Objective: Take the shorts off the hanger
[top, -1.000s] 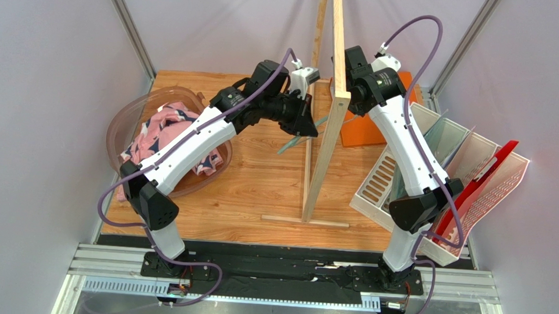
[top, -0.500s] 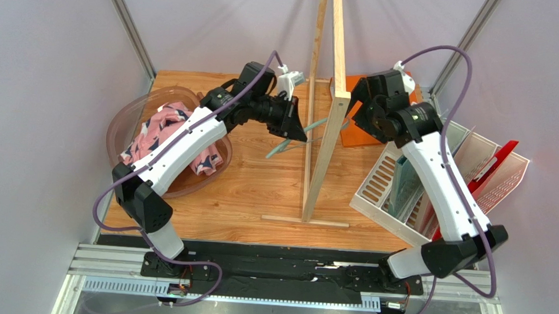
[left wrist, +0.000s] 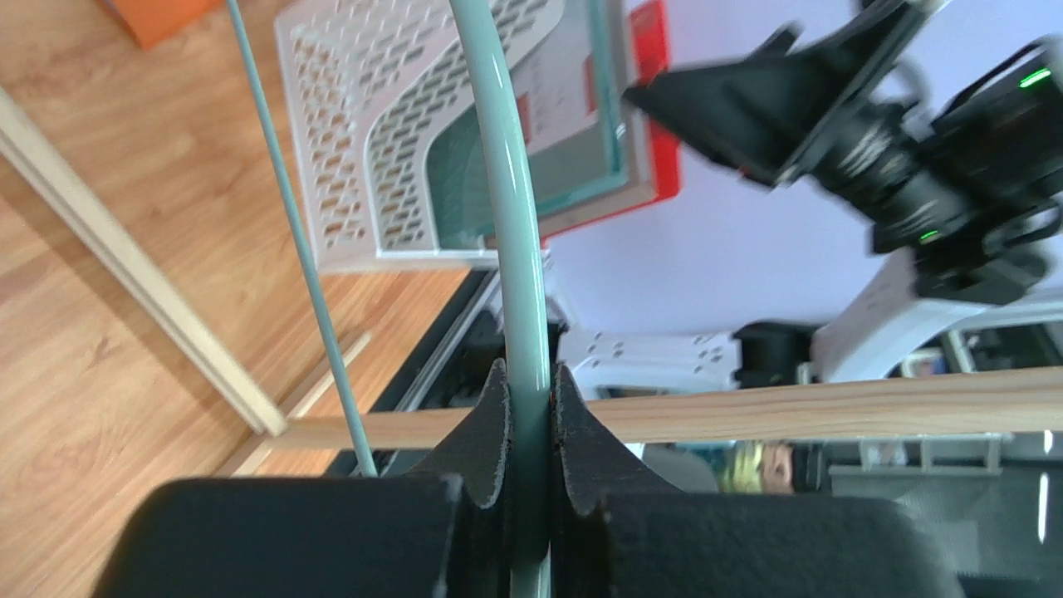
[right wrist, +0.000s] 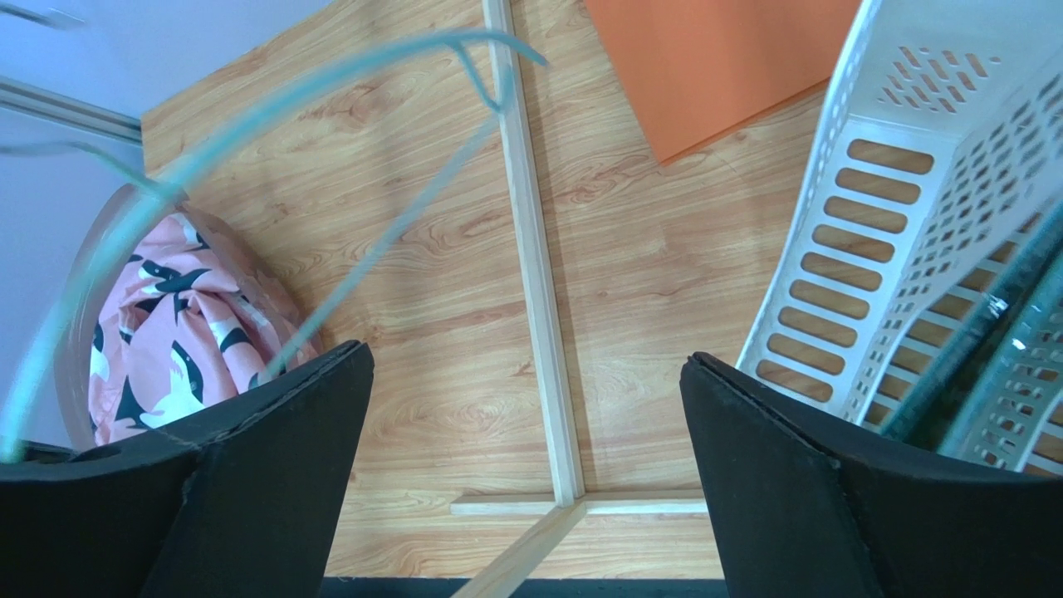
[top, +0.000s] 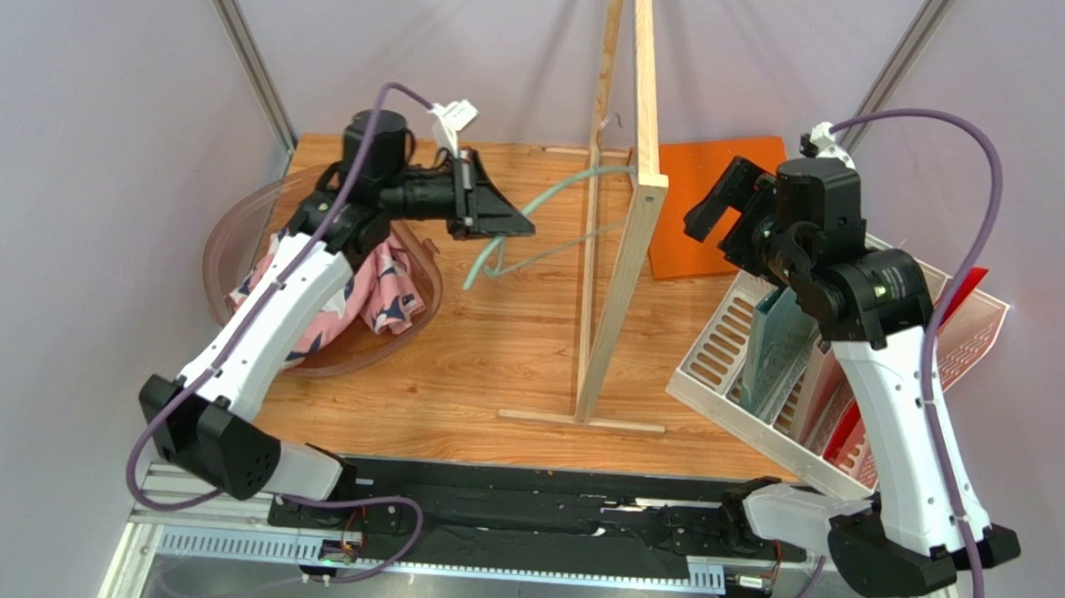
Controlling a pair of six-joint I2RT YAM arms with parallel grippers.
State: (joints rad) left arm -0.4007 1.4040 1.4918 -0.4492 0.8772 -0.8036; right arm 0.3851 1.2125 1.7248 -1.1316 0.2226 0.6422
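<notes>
Left end effector [left wrist: 529,389] pinches the one hanger [left wrist: 508,187]; right end effector [right wrist: 524,361] gapes, empty.

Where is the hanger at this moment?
Top view, left of centre: the hanger is clamped in the left gripper, held in the air between the bowl holding the shorts and the wooden stand, bare of clothing.
</notes>
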